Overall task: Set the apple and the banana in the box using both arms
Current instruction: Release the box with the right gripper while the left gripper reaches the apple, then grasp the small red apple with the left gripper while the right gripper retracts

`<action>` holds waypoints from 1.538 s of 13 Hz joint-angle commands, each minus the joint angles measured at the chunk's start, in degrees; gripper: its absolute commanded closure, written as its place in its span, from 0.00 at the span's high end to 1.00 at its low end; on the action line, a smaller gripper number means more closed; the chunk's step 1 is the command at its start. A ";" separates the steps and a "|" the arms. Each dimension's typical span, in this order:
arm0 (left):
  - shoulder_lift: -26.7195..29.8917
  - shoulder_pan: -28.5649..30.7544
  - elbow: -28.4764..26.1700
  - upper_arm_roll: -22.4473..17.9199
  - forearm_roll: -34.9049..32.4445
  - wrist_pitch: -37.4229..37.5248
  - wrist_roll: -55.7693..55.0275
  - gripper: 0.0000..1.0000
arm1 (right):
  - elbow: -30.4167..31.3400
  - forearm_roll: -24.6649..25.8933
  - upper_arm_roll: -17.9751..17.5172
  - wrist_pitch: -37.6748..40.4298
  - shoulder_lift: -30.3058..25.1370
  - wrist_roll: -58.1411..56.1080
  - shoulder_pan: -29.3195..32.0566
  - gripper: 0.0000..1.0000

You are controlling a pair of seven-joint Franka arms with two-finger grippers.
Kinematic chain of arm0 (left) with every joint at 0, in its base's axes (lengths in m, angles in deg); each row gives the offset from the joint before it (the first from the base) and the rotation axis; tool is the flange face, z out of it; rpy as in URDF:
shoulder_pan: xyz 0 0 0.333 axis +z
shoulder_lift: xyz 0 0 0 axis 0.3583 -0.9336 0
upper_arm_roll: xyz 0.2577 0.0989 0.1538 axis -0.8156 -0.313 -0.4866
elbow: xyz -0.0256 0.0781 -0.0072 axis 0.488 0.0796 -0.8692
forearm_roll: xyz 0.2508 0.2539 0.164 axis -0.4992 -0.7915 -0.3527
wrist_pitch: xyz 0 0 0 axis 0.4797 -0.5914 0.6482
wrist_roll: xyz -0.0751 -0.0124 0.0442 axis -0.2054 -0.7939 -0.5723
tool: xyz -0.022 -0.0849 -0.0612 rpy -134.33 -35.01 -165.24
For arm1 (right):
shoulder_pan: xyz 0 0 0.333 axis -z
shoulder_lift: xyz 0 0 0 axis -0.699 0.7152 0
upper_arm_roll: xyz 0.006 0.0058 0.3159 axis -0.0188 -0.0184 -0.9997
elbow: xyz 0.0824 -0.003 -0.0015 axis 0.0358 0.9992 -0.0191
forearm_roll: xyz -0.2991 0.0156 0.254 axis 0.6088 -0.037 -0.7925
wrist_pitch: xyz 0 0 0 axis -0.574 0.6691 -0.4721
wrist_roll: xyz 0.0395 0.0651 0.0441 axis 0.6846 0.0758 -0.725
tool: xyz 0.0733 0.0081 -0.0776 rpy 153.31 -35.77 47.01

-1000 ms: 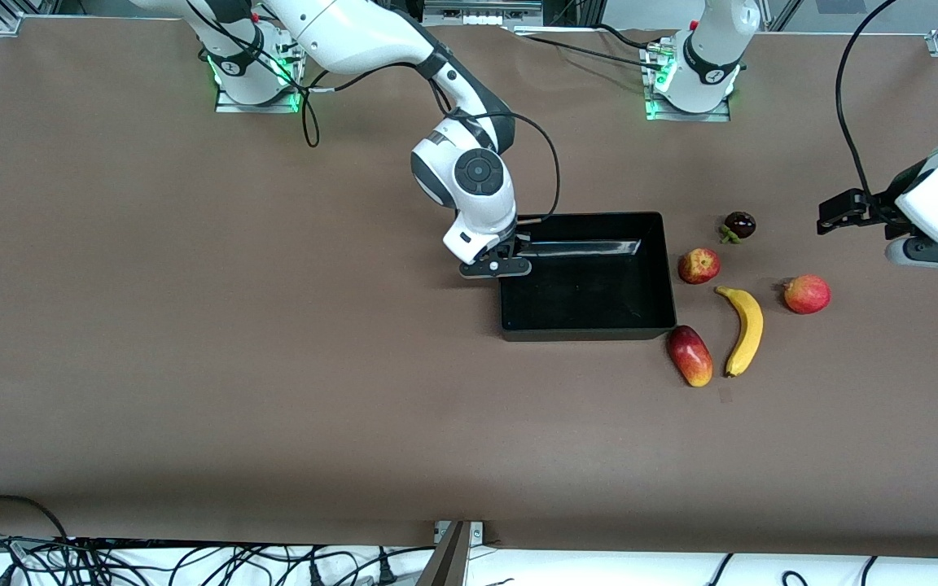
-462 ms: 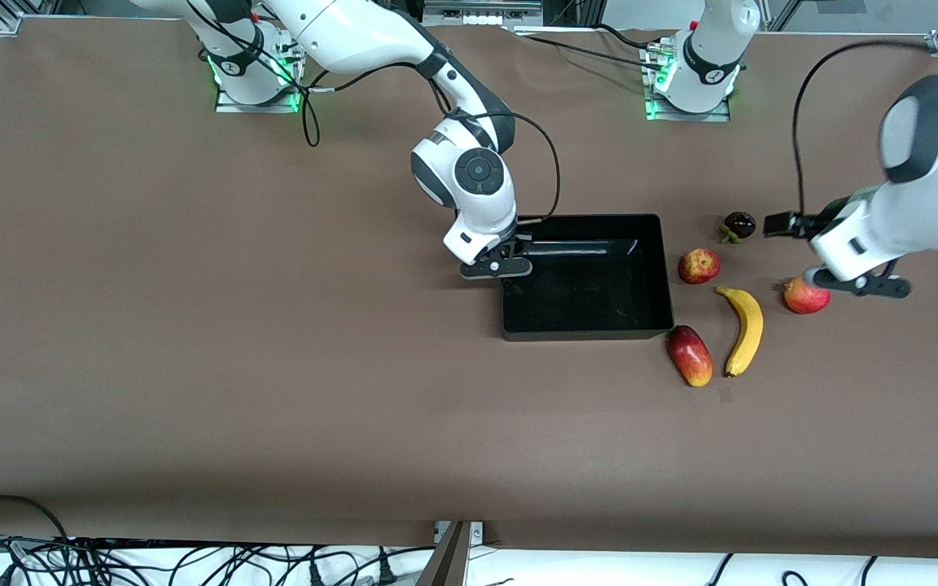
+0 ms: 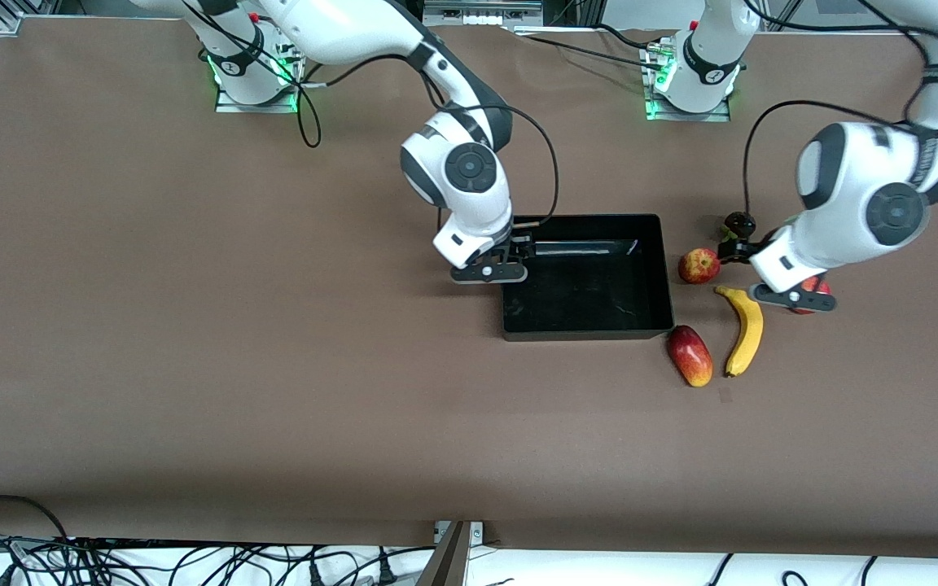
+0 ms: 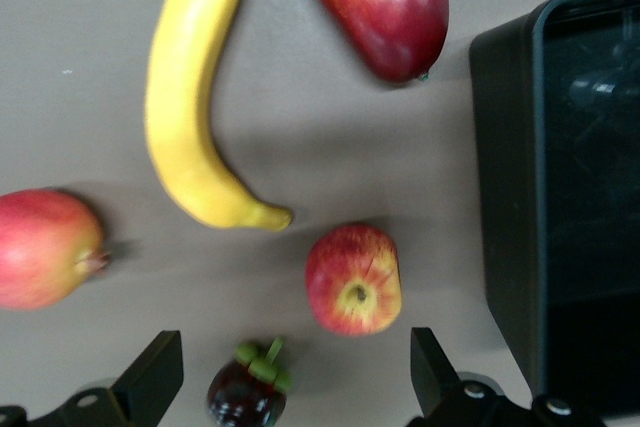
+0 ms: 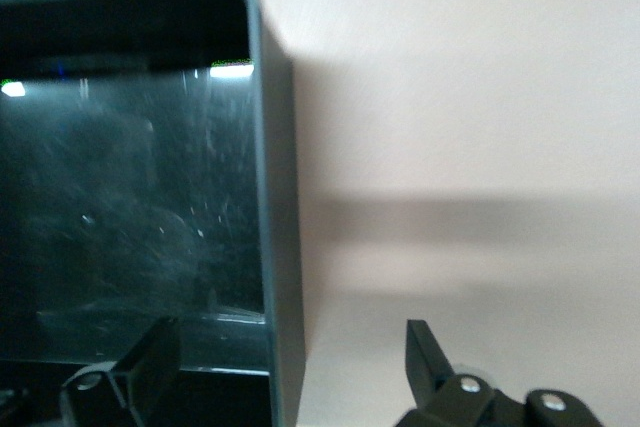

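The black box [image 3: 588,332] sits mid-table. The apple [image 3: 699,265] lies beside it toward the left arm's end, and the banana [image 3: 745,330] lies nearer the camera than the apple. My left gripper [image 3: 791,298] is open and empty, up over the fruits by the pinkish-red fruit. Its wrist view shows its own gripper [image 4: 295,372], the apple [image 4: 353,279], the banana [image 4: 190,97] and the box wall [image 4: 510,197]. My right gripper [image 3: 489,273] is open and hangs over the box's wall at the right arm's end; its wrist view shows the gripper [image 5: 288,357] and that wall [image 5: 275,197].
A pinkish-red round fruit [image 3: 815,285] is partly hidden under my left hand. An oblong red-yellow fruit [image 3: 690,355] lies by the box's near corner. A dark mangosteen [image 3: 738,221] lies farther from the camera than the apple. Bare brown table surrounds them.
My left arm has swung in from the table's end and now hangs over the fruits. My right gripper has opened, let go of the box wall and risen a little. The fruits have not moved.
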 commanded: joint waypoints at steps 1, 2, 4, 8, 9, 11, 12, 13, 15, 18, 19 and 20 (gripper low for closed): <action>0.30 -0.22 -6.93 2.11 0.31 -10.63 -4.37 1.00 | 0.37 -0.94 -0.68 6.10 -7.47 -1.55 6.63 1.00; -0.32 -0.22 -8.60 2.64 -0.04 -13.63 -4.82 1.00 | 0.54 -0.85 -0.77 6.80 -9.75 -3.73 9.53 1.00; -1.55 -0.22 -10.46 2.64 -0.57 -17.33 -4.74 1.00 | 0.46 -0.41 -0.34 13.71 -13.45 -13.72 13.06 1.00; -4.71 0.13 -10.55 2.64 -2.95 -19.54 -4.83 1.00 | 3.34 -0.94 7.65 25.95 -23.19 -19.37 13.95 1.00; -5.50 0.22 -10.55 2.64 -2.95 -19.63 -4.74 1.00 | 6.06 -0.94 9.75 27.36 -26.53 -22.36 13.95 1.00; -5.95 0.22 -10.90 2.73 -2.95 -19.46 -4.57 0.45 | 12.20 -1.11 13.80 28.08 -33.38 -28.25 13.95 1.00; -5.95 0.30 -10.82 2.73 -2.95 -19.11 -4.48 0.26 | 15.11 -1.11 15.12 28.17 -36.46 -29.84 13.87 1.00; -5.69 0.48 -10.82 2.73 -2.95 -18.76 -4.30 0.17 | 17.31 -1.03 15.83 28.43 -39.02 -30.03 13.87 1.00; -3.42 0.39 -8.55 2.73 -2.95 -13.43 -4.39 0.14 | 20.74 -0.42 15.84 29.83 -42.98 -31.08 15.78 1.00; 0.55 -0.13 3.37 3.17 -2.86 4.29 -5.00 0.14 | 23.40 0.03 9.89 30.62 -45.81 -37.91 25.78 1.00; 0.03 -0.74 9.60 4.13 -2.25 12.11 -5.44 0.14 | 23.22 0.11 7.34 30.72 -45.81 -39.94 29.65 1.00; -1.54 -1.45 14.62 5.70 -1.98 17.67 -7.97 0.14 | 23.05 0.29 4.18 30.72 -45.72 -41.27 33.78 1.00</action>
